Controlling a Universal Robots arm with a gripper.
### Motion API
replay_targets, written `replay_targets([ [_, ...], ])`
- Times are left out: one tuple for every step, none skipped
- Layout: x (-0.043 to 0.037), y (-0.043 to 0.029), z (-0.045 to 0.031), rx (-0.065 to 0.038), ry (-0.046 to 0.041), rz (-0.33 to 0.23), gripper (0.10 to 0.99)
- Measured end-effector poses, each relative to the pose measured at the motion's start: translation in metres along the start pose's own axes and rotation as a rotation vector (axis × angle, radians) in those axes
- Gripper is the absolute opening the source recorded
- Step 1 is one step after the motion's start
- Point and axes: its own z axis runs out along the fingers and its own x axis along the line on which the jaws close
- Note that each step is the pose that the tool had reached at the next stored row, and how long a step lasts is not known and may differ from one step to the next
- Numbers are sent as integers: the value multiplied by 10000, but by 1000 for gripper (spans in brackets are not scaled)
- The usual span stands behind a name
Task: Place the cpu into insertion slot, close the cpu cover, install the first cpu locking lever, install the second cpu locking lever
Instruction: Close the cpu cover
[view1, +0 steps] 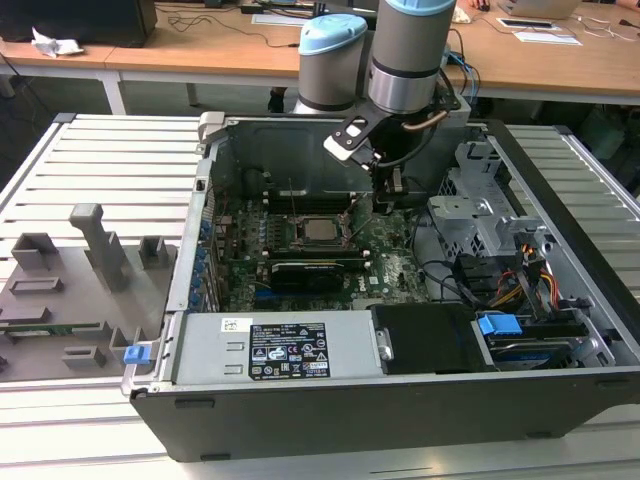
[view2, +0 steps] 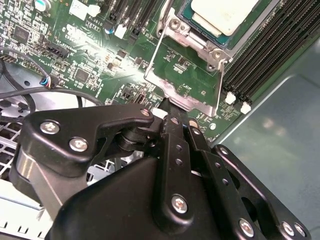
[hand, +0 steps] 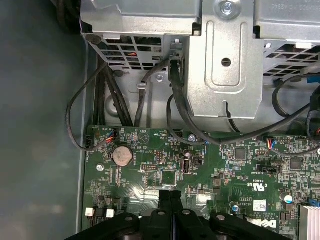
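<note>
Gripping: the black two-finger gripper (view2: 172, 114) is narrow, its fingers drawn together on nothing at the free edge of the cpu cover (view2: 184, 99), a thin silvery metal frame with a square window.
Cover position: swung open away from the socket, with the green motherboard (hand: 225, 165) showing through its window.
Chip: the cpu (view2: 222, 12), small, flat and square with a silver-grey top, sits uncovered in the insertion slot (view2: 197, 41) with its silvery surround.
Arm: reaches down into the open dark computer case (view1: 400, 405), just beside the socket on the exterior view's right.
</note>
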Motion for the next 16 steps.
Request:
replay_targets([
  [0, -3, 0, 0, 0, 1, 106],
  [0, -6, 0, 0, 0, 0, 106],
  [1, -10, 0, 0, 0, 0, 106],
  [1, -14, -1, 0, 0, 0, 106],
  [1, -19, -1, 0, -1, 1, 106],
  [1, -23, -1, 0, 0, 1, 106],
  [1, -27, -1, 0, 0, 1, 106],
  [1, -30, -2, 0, 0, 0, 106],
  [1, -32, -2, 0, 0, 0, 106],
  [2, -36, -2, 0, 0, 0, 106],
  [2, -39, -2, 0, -1, 0, 106],
  [2, -42, -2, 0, 0, 0, 106],
  [2, -45, -2, 0, 0, 1, 106],
  [2, -47, -2, 0, 0, 1, 106],
  [2, -50, -3, 0, -1, 1, 106],
  [2, -54, -3, 0, 0, 1, 106],
])
